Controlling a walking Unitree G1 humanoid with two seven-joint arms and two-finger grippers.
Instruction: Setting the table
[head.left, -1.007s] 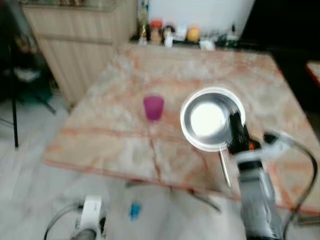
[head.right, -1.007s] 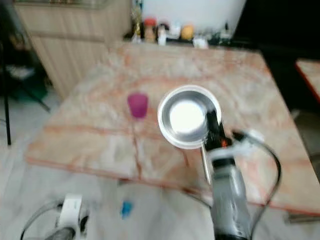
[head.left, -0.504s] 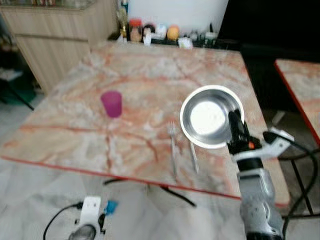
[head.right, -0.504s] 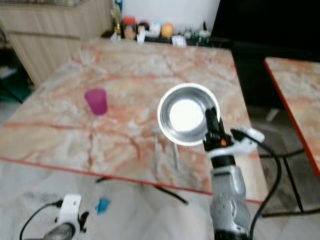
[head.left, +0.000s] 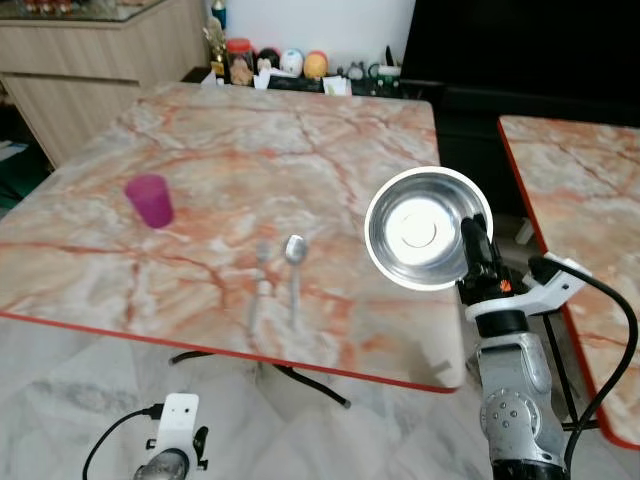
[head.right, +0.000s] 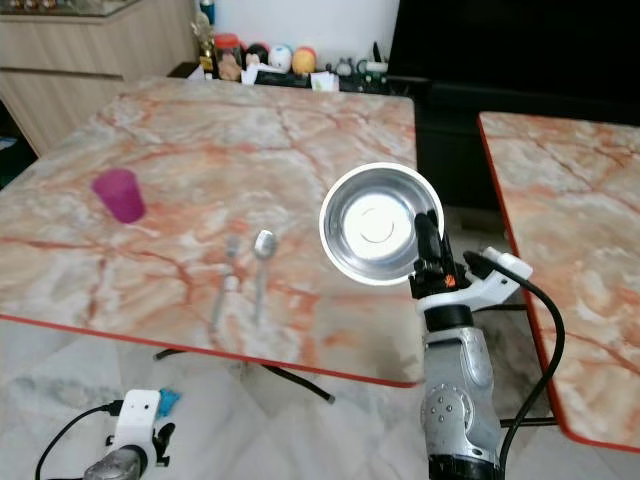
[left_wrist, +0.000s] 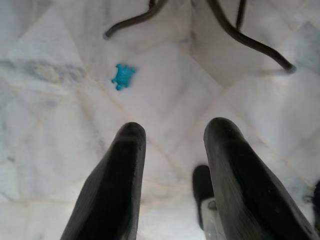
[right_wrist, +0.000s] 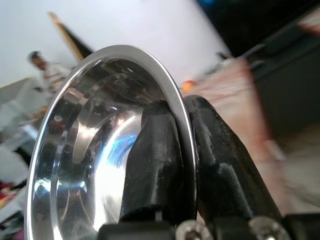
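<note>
Marble-topped table (head.left: 330, 150) on pale tiled floor (head.left: 70, 400), wooden cabinet (head.left: 90, 50) behind.

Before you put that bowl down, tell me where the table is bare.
The marble table is bare between the spoon and its right edge, under the steel bowl pinched by the right gripper. The dark surface beyond the far edge is crowded with small items.

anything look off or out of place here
One thing: a small blue scrap lies on the pale tiled floor under the marble table. On the table, the purple plastic cup stands upright, and the metal fork and spoon lie side by side.
</note>
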